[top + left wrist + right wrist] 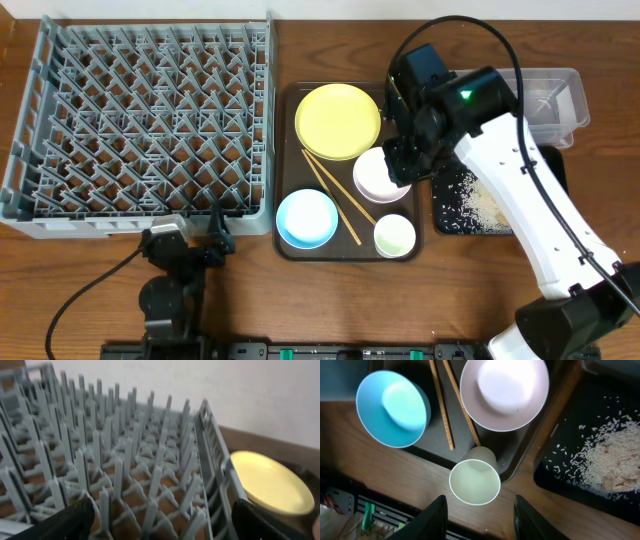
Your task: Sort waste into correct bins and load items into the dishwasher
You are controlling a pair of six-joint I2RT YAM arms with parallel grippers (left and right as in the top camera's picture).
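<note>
Wooden table, right gripper jaws part open, cup just ahead between them, at tray corner; left gripper jaws spread, empty, facing rack

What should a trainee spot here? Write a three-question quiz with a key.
1. True or false: the rack is empty.
2. The rice lies in: A the rack, B the black tray, C the tub.
3. What lies between the blue bowl and the white bowl?
Key: 1 true; 2 B; 3 the chopsticks.
</note>
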